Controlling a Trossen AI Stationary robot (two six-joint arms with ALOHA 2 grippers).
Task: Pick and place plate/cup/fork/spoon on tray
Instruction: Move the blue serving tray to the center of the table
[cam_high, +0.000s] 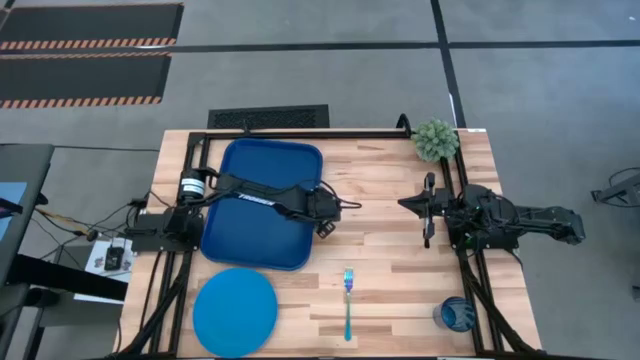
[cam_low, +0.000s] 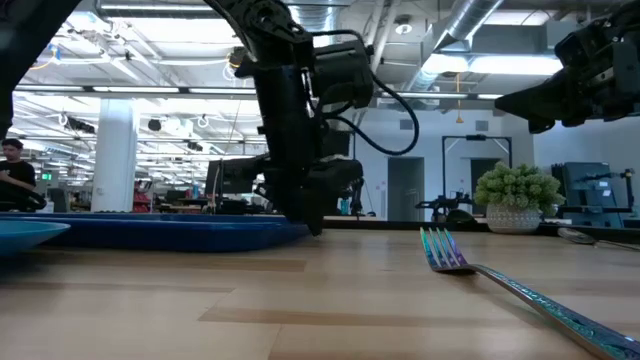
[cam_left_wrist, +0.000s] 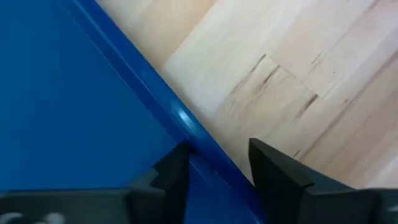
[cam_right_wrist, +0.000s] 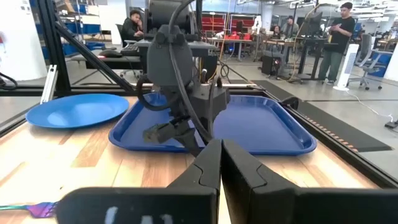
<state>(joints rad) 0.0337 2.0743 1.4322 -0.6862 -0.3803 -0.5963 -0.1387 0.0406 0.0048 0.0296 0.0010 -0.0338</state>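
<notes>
Left gripper (cam_left_wrist: 214, 165) straddling the tray (cam_high: 262, 200) rim with fingers apart (right gripper (cam_right_wrist: 219, 163) pressed closed, idle), risking a dragged tray if clamped unevenly.

1. Spoon at the low view's right edge, beside the plant.
2. Cup (cam_high: 456, 315) in plain view just left of the right frame rail.
3. Plate (cam_low: 25, 230) cut off by the low view's left edge.
4. Fork (cam_right_wrist: 28, 209) cropped in the right wrist view, only its head and part of its handle showing.
</notes>
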